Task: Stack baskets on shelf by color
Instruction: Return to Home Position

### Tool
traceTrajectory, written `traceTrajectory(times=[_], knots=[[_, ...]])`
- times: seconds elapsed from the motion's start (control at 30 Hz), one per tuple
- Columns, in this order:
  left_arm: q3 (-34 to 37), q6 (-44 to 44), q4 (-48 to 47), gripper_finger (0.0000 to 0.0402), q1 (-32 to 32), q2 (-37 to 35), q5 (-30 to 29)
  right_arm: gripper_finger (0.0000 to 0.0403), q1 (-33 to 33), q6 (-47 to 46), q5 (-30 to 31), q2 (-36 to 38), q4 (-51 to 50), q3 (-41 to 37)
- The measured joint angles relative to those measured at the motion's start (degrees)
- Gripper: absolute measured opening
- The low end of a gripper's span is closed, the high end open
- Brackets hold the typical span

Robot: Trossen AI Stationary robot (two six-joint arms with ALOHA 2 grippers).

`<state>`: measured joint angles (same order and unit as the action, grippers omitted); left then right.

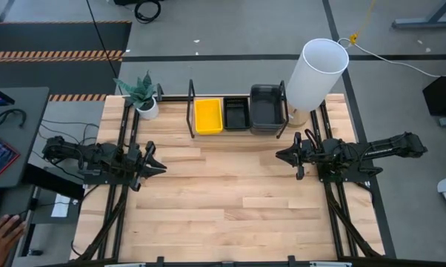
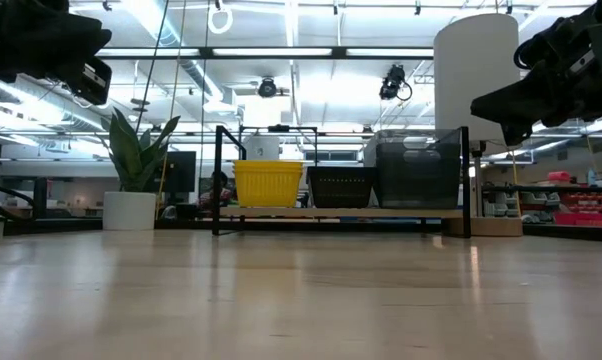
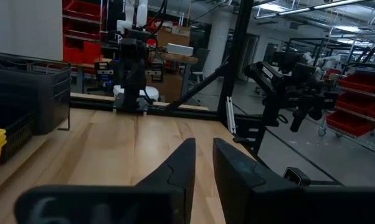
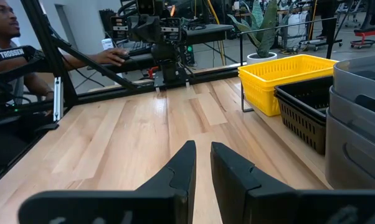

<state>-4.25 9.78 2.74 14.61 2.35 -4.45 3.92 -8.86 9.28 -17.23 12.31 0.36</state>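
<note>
The black rod shelf [image 1: 238, 111] stands at the table's far edge and holds three stacks side by side: yellow baskets [image 1: 208, 116] on the left, black mesh baskets [image 1: 235, 113] in the middle, dark grey baskets [image 1: 266, 107] on the right. They show again in the low view as yellow baskets [image 2: 268, 183], black mesh baskets [image 2: 341, 186] and grey baskets [image 2: 417, 168]. My left gripper [image 1: 158, 164] hovers at the table's left, nearly shut and empty. My right gripper [image 1: 281, 156] hovers at the table's right, also nearly shut and empty. Both point toward the table's middle.
A tall white cylinder [image 1: 315, 74] stands just right of the shelf at the far edge. A potted plant [image 1: 143, 96] sits at the far left corner. The wooden tabletop [image 1: 230, 193] lies bare between the arms. A person [image 4: 13, 56] sits beyond the table's left side.
</note>
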Motion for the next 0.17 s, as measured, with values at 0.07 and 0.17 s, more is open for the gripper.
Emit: traceTrajectory(times=[0.07,0.17], knots=[[0.0,0.0,0.0,0.0064,0.0,0.0,0.0,0.0055,0.0,0.0,0.0,0.0,0.0,0.0],[0.0,0.0,0.0,0.0061,0.0,0.0,0.0,0.0055,0.0,0.0,0.0,0.0,0.0,0.0]])
